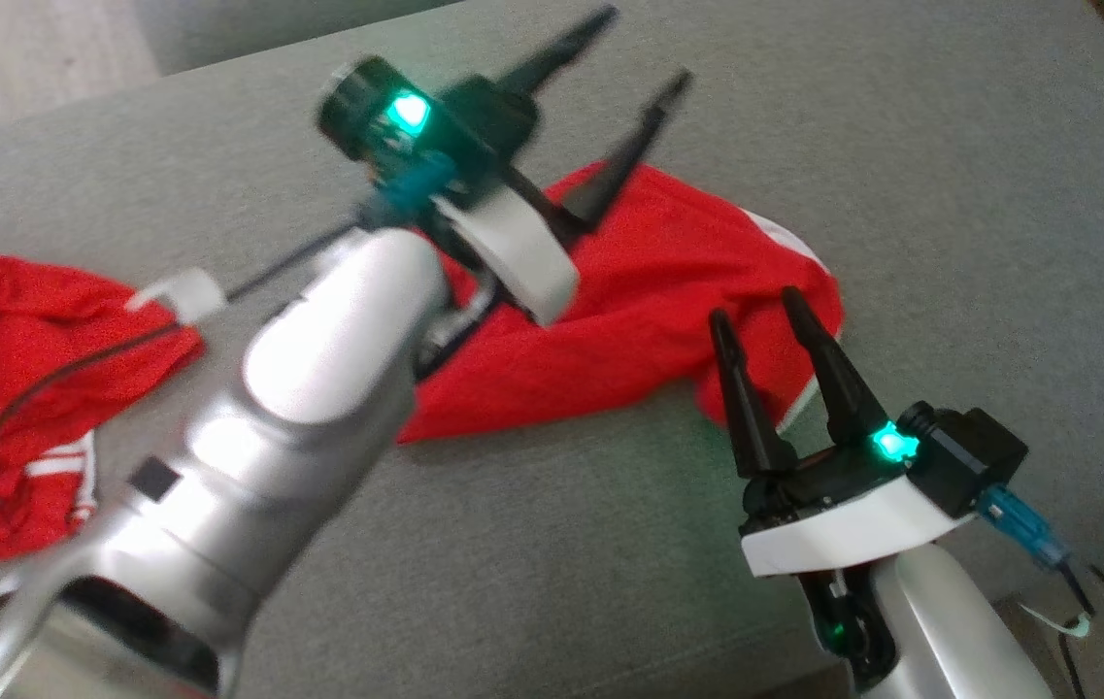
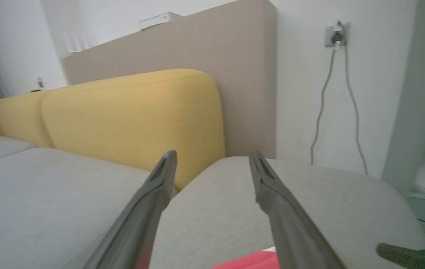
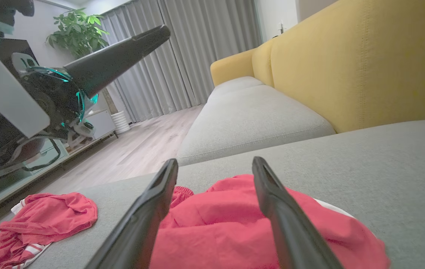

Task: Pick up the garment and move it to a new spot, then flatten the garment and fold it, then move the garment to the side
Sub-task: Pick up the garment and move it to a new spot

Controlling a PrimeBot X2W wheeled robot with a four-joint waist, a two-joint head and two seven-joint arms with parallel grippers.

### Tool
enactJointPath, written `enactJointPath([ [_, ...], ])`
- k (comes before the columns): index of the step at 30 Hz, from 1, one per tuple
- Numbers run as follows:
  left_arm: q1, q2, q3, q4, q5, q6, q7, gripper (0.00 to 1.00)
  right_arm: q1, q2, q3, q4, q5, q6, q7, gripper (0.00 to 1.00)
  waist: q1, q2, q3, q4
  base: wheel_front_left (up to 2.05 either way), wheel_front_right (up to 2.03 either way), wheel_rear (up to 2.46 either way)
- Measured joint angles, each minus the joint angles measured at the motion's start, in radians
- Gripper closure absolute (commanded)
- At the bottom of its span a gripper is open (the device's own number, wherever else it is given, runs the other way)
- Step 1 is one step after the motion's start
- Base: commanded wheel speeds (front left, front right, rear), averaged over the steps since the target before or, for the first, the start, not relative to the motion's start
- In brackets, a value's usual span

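A crumpled red garment [image 1: 649,291] with white trim lies in the middle of the grey sofa seat [image 1: 950,194]. My left gripper [image 1: 639,53] hangs raised over the garment's far edge, jaws open and nothing between them. In the left wrist view the left gripper [image 2: 213,155] looks past the seat toward the wall, with a sliver of the garment [image 2: 253,261] at the bottom. My right gripper [image 1: 765,311] stands open at the garment's right end, its fingers just above the cloth. The right wrist view has that gripper [image 3: 215,163] open over the garment [image 3: 227,231].
A second red garment [image 1: 8,369] with white stripes lies bunched at the seat's left, also seen as a heap [image 3: 48,216] in the right wrist view. A yellow backrest [image 2: 130,119] borders the seat. Cables [image 2: 347,104] hang from a wall socket. The seat's front edge is near my right arm.
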Motion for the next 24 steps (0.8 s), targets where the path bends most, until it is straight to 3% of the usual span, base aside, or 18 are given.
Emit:
enactJointPath([
  [5, -0.018, 0.064, 0.041, 0.019, 0.0, 0.013, -0.031, 0.0, 0.001, 0.0, -0.011, 0.004, -0.006, 0.0, 0.0, 0.0, 0.0, 0.0, -0.012, 0.047, 0.0, 0.0, 0.0],
  [11, 0.068, 0.135, 0.067, 0.006, -0.01, 0.063, -0.081, 0.0, 0.011, 0.0, -0.043, 0.018, -0.028, 0.0, 0.0, 0.0, -0.0001, 0.0, -0.049, 0.132, 0.0, 0.0, 0.0],
  [18, 0.379, 0.221, 0.115, -0.119, -0.048, 0.2, -0.14, 0.0, 0.066, 0.0, -0.069, 0.031, -0.052, 0.0, 0.0, 0.0, -0.0003, 0.0, -0.105, 0.223, 0.0, 0.0, 0.0],
  [24, 0.656, 0.226, 0.139, -0.242, -0.051, 0.309, -0.159, 0.0, 0.088, 0.0, -0.117, 0.035, -0.073, 0.0, 0.0, 0.0, -0.0003, 0.0, -0.134, 0.282, 0.0, 0.0, 0.0],
])
